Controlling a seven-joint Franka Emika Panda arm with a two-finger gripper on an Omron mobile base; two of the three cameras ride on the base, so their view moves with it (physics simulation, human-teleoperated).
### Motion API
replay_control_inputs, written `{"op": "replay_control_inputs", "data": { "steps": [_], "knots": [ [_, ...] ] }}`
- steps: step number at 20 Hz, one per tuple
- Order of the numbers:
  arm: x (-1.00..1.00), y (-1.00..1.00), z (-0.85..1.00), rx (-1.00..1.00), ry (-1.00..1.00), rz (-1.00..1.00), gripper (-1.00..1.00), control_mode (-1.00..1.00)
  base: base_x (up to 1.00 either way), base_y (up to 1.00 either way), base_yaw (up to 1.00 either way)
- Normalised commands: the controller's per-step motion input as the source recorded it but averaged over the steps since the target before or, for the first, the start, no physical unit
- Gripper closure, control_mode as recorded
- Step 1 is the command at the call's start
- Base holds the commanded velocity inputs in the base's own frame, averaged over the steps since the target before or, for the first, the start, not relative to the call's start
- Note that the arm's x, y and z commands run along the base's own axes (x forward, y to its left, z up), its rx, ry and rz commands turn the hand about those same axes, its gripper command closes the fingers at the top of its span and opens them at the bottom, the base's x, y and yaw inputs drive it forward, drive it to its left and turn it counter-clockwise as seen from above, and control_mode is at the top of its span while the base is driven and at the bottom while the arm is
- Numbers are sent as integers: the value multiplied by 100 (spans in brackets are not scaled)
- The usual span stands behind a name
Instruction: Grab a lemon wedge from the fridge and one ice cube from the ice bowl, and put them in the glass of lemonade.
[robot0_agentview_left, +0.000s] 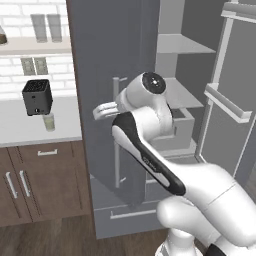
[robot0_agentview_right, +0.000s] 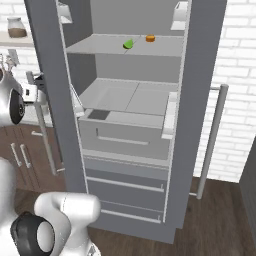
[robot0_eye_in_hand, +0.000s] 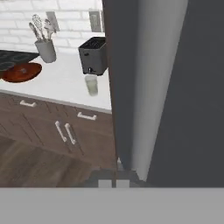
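Note:
The grey fridge (robot0_agentview_left: 102, 50) stands with both doors swung open. On its upper shelf lies the lemon wedge (robot0_agentview_right: 128, 44), small and green-yellow. My gripper (robot0_agentview_left: 98, 112) is shut with nothing in it, level with the top of the left door's bar handle (robot0_agentview_left: 116, 135) and just outside the door's edge. It also shows at the far left as the gripper (robot0_agentview_right: 36, 93), far left of and below the wedge. The fingertips (robot0_eye_in_hand: 105, 183) sit together against the door's edge (robot0_eye_in_hand: 144, 87). The glass of lemonade (robot0_eye_in_hand: 91, 84) stands in front of the toaster. The ice bowl (robot0_eye_in_hand: 22, 72) lies further left; no cube can be made out in it.
A small orange thing (robot0_agentview_right: 150, 38) sits right of the wedge. A black toaster (robot0_agentview_left: 37, 96) and a grey utensil cup (robot0_eye_in_hand: 46, 50) stand on the white counter (robot0_agentview_left: 20, 132). Two tall grey glasses (robot0_agentview_left: 45, 27) stand on a wall shelf. A drawer (robot0_agentview_right: 122, 132) sits inside the fridge.

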Motion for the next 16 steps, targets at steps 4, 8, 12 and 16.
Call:
{"op": "replay_control_inputs", "data": {
  "steps": [4, 8, 12, 16],
  "knots": [
    [-100, 38, 78, -4, 1, 24, 100, -100, 0, 0, 0],
    [-100, 1, 98, -2, -1, 12, 100, -100, 0, 0, 0],
    [-100, 0, 84, -1, -4, 0, 100, -100, 0, 0, 0],
    [-100, -13, 68, 0, -2, 0, 100, -100, 0, 0, 0]
  ]
}}
